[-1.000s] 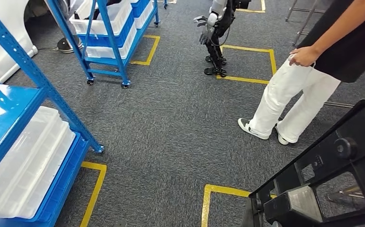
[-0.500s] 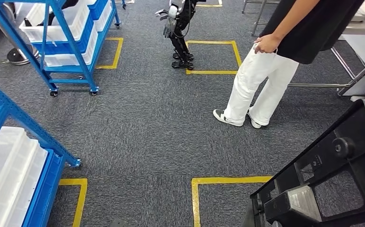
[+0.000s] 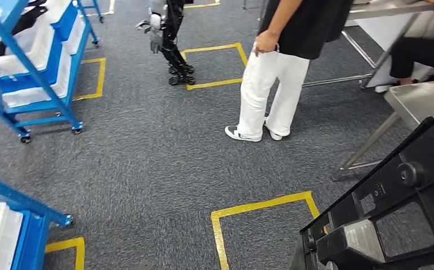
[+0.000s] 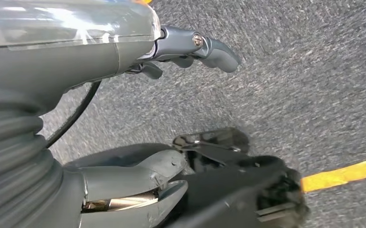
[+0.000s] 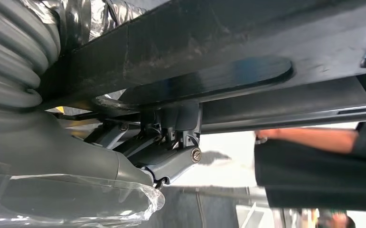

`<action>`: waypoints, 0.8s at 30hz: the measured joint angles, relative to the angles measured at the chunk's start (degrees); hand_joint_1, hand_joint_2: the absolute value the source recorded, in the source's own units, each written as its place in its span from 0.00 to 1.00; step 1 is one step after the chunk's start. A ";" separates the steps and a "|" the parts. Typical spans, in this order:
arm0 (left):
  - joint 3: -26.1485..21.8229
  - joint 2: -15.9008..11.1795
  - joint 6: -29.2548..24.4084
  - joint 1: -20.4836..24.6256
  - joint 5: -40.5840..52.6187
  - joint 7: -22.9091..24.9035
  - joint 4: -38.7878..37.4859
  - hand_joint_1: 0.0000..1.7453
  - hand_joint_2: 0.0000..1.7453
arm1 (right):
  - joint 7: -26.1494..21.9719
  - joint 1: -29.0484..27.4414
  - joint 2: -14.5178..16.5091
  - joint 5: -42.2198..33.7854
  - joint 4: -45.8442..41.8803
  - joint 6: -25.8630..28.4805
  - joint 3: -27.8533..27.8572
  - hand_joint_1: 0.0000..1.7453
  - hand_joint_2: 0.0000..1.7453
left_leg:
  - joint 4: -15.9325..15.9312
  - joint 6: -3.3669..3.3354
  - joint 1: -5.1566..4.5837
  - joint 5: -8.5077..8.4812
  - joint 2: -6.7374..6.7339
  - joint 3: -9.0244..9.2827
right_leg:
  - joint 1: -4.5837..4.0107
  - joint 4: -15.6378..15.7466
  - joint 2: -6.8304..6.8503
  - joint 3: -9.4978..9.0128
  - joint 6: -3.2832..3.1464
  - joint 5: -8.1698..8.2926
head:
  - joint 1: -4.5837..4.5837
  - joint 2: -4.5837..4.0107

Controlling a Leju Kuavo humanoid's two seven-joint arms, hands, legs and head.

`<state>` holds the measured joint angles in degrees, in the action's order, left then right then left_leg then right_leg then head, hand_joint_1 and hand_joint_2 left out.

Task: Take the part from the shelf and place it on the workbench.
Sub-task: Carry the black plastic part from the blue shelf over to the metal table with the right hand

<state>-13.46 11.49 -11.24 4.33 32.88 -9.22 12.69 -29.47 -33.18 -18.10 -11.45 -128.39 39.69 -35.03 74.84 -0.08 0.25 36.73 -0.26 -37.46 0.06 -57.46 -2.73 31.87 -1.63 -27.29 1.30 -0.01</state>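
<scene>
The large black moulded plastic part with cut-out windows (image 3: 383, 219) sits at the lower right of the head view, carried low in front of the robot, its long axis running from lower left up toward the right. The right wrist view shows the right hand (image 5: 166, 142) with its dark fingers hooked up against the underside of a black bar of the part; this hand grips the part. The left wrist view shows the left hand (image 4: 138, 118) over the grey carpet, thumb and fingers apart; a black piece lies just beside its lower fingers, but whether the hand holds it cannot be told.

The grey metal workbench (image 3: 423, 98) stands ahead and to the right, nearer the right arm, with its slanted leg between the part and the bench top. The part's upper right end already points toward it.

A person in white trousers and a black top (image 3: 273, 73) stands ahead, just left of the workbench. A second humanoid robot (image 3: 169, 39) stands farther back. Blue steel shelving with white bins (image 3: 34, 62) lies well apart to the left. Open carpet with a yellow floor-tape square (image 3: 259, 205) lies directly ahead. Judgement: the remaining approach calls for a rightward turn, keeping clear of the bench leg and the person.
</scene>
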 joint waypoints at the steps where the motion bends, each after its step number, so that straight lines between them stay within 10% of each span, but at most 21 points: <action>1: -0.01 -0.07 0.04 -0.01 -0.02 0.03 0.00 0.00 1.00 | 0.02 0.00 0.00 0.04 0.00 0.00 0.01 1.00 1.00 | -2.55 0.03 0.10 -2.27 0.27 0.79 | 0.06 -0.21 -0.85 -0.02 0.13 -0.11 | 0.01 0.00; 4: -0.05 -0.31 0.18 0.16 -0.08 0.04 0.01 0.00 1.00 | 0.24 0.05 -0.01 0.41 0.01 0.00 0.14 1.00 1.00 | -13.22 -0.14 0.56 -7.75 3.93 4.78 | 0.11 -1.52 -3.00 0.52 0.99 -0.75 | -0.02 0.00; 7: -0.09 -0.32 0.32 0.36 -0.15 0.06 0.01 0.00 1.00 | 0.57 0.01 0.00 0.81 0.00 0.00 0.23 1.00 1.00 | -15.25 -1.01 0.44 -7.79 4.16 5.64 | 0.42 -2.01 -4.81 1.34 2.05 -0.82 | -0.04 -0.01; 10: -0.13 -0.25 0.34 0.35 -0.21 0.15 0.01 0.00 1.00 | 0.66 -0.07 -0.03 0.92 0.00 0.00 0.26 1.00 1.00 | -16.24 -2.12 0.60 -8.30 1.86 6.10 | 0.43 -4.85 -1.50 2.78 2.85 -2.68 | -0.15 -0.01; 14: -0.15 -0.31 0.40 0.02 -0.32 0.18 0.01 0.00 1.00 | 0.69 0.10 -0.04 0.98 0.03 0.00 0.28 1.00 1.00 | -16.42 -2.48 0.39 -8.09 -1.47 6.20 | 0.79 -16.34 2.35 8.49 3.84 -7.67 | -0.23 -0.01; 20: -0.16 -0.26 0.40 0.18 -0.32 0.19 0.01 0.00 1.00 | 0.70 0.09 -0.04 0.98 0.03 0.00 0.28 1.00 1.00 | -16.41 -1.44 0.08 -7.11 -5.18 7.33 | -0.08 -1.61 6.47 0.68 2.75 -0.79 | -0.21 -0.01; 24: -0.16 -0.20 0.40 0.53 -0.32 0.18 0.02 0.00 1.00 | 0.69 -0.15 -0.04 0.98 0.00 -0.01 0.29 1.00 1.00 | -15.71 -0.28 0.18 -6.06 -4.95 7.85 | -0.06 -0.58 4.40 0.33 1.41 -0.55 | -0.18 -0.01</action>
<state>-13.62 11.29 -10.84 4.85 32.57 -9.04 12.71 -28.79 -33.33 -18.14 -10.47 -128.39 39.69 -34.74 59.12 -0.36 0.43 30.67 -5.21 -29.61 0.00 -58.03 1.68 32.20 -0.22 -27.84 1.12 -0.02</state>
